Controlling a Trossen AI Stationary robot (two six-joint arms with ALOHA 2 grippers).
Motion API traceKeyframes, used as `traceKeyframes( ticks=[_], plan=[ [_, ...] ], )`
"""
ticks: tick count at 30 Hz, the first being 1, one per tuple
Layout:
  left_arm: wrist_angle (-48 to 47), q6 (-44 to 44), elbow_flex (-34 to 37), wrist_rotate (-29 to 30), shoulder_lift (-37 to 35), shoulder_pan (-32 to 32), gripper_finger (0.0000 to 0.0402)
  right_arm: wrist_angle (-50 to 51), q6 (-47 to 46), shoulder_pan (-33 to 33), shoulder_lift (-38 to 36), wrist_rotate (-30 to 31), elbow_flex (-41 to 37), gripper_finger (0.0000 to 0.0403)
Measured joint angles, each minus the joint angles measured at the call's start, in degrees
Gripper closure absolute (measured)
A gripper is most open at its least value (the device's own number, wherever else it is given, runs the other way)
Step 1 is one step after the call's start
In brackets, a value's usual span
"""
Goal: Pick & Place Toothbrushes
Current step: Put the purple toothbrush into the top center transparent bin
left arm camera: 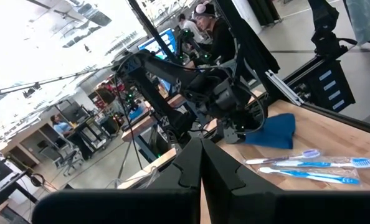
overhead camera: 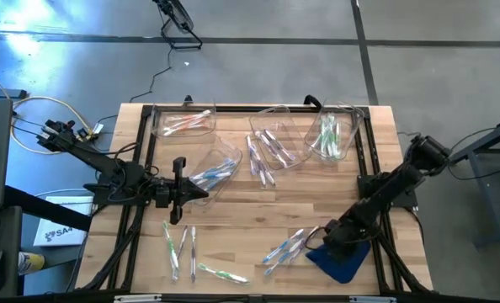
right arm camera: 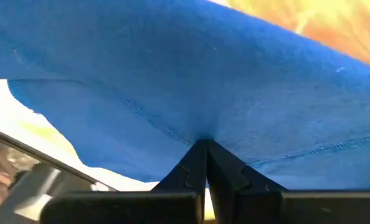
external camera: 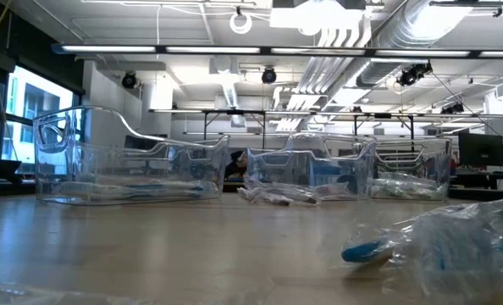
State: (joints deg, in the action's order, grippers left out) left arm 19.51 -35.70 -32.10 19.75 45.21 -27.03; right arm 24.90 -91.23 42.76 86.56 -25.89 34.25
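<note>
The pale wooden tabletop (overhead camera: pixel 233 202), plank-grained and framed by black rails, carries four clear plastic bins with thin glossy walls and rounded corners. The upper-left bin (overhead camera: pixel 183 122) holds pinkish toothbrushes; the tipped bin (overhead camera: pixel 216 171) near the frame's middle left holds blue ones; the centre bin (overhead camera: pixel 277 139) at the upper middle leans with purple-accented brushes (overhead camera: pixel 263 160) spilling onto the wood beside it; the upper-right bin (overhead camera: pixel 332 133) holds green ones. More slim stick-like toothbrushes in crinkly clear wrappers lie loose: a green-accented group (overhead camera: pixel 187 248) at the lower left, and a blue group (overhead camera: pixel 285 247) at the lower middle, just left of a soft blue cloth (overhead camera: pixel 338 261). The left claw (overhead camera: pixel 181 192), dark and angular, hovers at the frame's middle left just beside the tipped bin, its two fingers pressed together with nothing between them; its wrist view looks across the wood at the blue toothbrushes, the cloth and the other arm. The right claw (right arm camera: pixel 203 155) sits low on the blue cloth at the lower right, fingers closed tip to tip against the woven fabric, whose stitched hem fills its wrist view; whether any cloth is pinched cannot be told. In the low view the bins (external camera: pixel 124 165) stand as transparent tubs, with wrapped brushes (external camera: pixel 438 241) blurred in the lower right.
</note>
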Motion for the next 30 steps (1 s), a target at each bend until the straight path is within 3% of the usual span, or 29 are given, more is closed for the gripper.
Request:
traceKeyframes(
  ticks=[7,13,17,25,30],
  plan=[
    [0.0,0.0,0.0,0.0,0.0,0.0,0.0402,3.79,6.42,0.02,0.13,-2.37,5.71,0.0401],
    [0.0,0.01,0.0,0.0,0.01,0.0,0.0402,5.19,12.55,0.0,0.07,1.64,10.83,0.0401],
    [0.0,0.02,0.0,0.0,0.02,0.0,0.0402,5.3,18.15,0.0,0.05,7.51,13.75,0.0401],
    [-0.02,0.02,0.0,0.0,0.02,0.0,0.0402,8.28,30.95,-0.59,0.0,25.37,17.17,0.0401],
    [0.0,0.02,0.0,0.0,0.02,0.0,0.0402,8.4,34.23,-0.94,0.0,30.85,17.17,0.0401]
  ],
)
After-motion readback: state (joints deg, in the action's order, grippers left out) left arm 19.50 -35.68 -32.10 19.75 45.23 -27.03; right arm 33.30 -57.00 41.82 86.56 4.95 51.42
